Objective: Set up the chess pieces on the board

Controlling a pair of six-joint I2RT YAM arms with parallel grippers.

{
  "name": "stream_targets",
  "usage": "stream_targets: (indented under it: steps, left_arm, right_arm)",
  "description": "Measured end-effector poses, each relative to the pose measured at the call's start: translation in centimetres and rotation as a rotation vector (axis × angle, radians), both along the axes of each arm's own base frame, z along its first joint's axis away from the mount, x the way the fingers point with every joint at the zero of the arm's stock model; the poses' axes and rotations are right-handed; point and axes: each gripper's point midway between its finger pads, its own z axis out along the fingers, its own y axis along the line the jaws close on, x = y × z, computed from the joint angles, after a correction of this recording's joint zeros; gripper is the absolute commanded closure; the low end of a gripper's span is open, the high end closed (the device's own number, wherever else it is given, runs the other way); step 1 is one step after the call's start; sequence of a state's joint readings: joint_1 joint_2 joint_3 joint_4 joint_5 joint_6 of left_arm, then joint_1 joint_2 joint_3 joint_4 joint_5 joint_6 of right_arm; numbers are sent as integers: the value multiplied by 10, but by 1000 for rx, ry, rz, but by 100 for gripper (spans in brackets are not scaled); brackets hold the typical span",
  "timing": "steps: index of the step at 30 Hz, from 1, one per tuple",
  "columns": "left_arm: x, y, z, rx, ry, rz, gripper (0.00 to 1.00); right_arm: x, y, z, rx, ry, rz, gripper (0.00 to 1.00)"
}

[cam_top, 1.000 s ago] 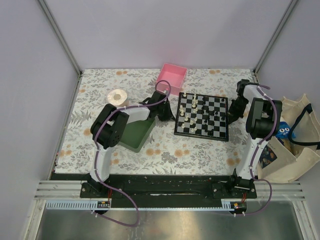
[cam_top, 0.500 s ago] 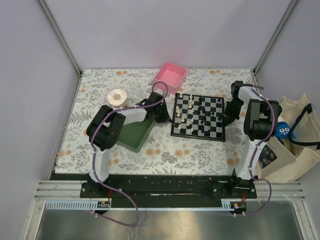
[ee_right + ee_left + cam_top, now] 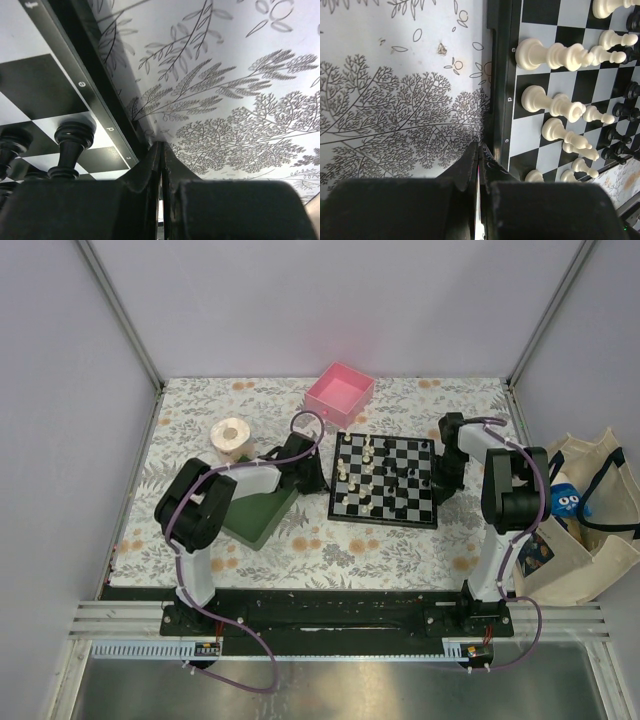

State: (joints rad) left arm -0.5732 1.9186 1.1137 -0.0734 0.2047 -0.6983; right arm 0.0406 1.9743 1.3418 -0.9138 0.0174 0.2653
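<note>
The chequered board (image 3: 403, 502) lies mid-table with a dark rim. Cream-white pieces (image 3: 352, 478) stand along its left side, black pieces (image 3: 414, 474) toward its right. My left gripper (image 3: 305, 462) is shut and empty, its tip against the board's left rim (image 3: 496, 100); several white pieces (image 3: 545, 52) stand just beyond. My right gripper (image 3: 440, 480) is shut and empty, its tip (image 3: 159, 146) at the board's right rim (image 3: 95, 90), beside a black piece (image 3: 72, 142).
A green tray (image 3: 255, 512) lies under the left arm. A pink box (image 3: 341, 394) stands at the back. A tape roll (image 3: 233, 436) sits at the back left. A cloth bag (image 3: 585, 520) hangs off the table's right edge.
The board has slid left across the table. My right gripper moved left with it at its right rim. My left gripper drew back left along the left rim.
</note>
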Motion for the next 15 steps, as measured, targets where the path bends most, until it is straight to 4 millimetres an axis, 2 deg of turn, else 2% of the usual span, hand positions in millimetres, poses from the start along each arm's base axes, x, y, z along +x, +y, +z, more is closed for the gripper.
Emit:
stream_targets:
  steps: [11,15]
  left_arm:
    - [-12,16,0,11,-27,22,100]
    - [-14,17,-1,13,-28,19,98]
  right_arm:
    - [-22,18,6,-26,-7,63,92]
    - [-23,19,6,-35,-7,68,89]
